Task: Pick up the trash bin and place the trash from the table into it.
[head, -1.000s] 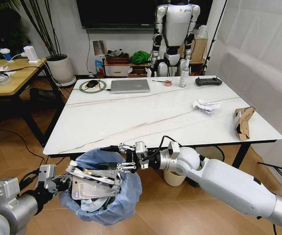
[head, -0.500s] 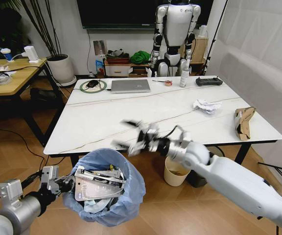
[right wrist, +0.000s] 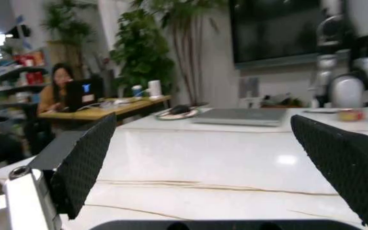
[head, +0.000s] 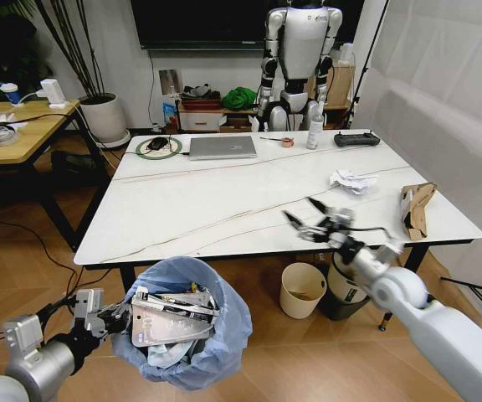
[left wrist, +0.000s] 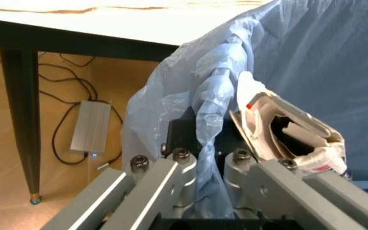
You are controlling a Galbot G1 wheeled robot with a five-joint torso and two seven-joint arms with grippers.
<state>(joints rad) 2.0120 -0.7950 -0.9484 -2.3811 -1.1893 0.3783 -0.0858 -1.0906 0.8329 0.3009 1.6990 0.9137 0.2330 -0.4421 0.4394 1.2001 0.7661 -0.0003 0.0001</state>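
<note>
The trash bin (head: 182,322), lined with a crinkled light-blue bag and stuffed with white packaging (left wrist: 280,129), hangs below the table's (head: 191,209) front edge. My left gripper (head: 111,316) is shut on its rim; in the left wrist view the fingers (left wrist: 171,165) clamp the bag-covered edge (left wrist: 210,115). Low over the table's front right, my right gripper (head: 312,219) stands open and holds nothing, its black pads (right wrist: 82,163) spread wide. Crumpled white paper (head: 351,181) and a torn brown cardboard box (head: 414,208) lie on the table further right.
A grey laptop (head: 222,147), a mouse on a round pad (head: 158,145), a spray bottle (head: 315,130) and a black controller (head: 356,140) line the table's far side. A cream bin (head: 301,291) stands under the table. A wooden table (head: 23,126) is at left.
My right gripper dipped slightly from above the bin and swung right, over the table's front right part, open and empty. The bin in my left gripper sank slightly.
</note>
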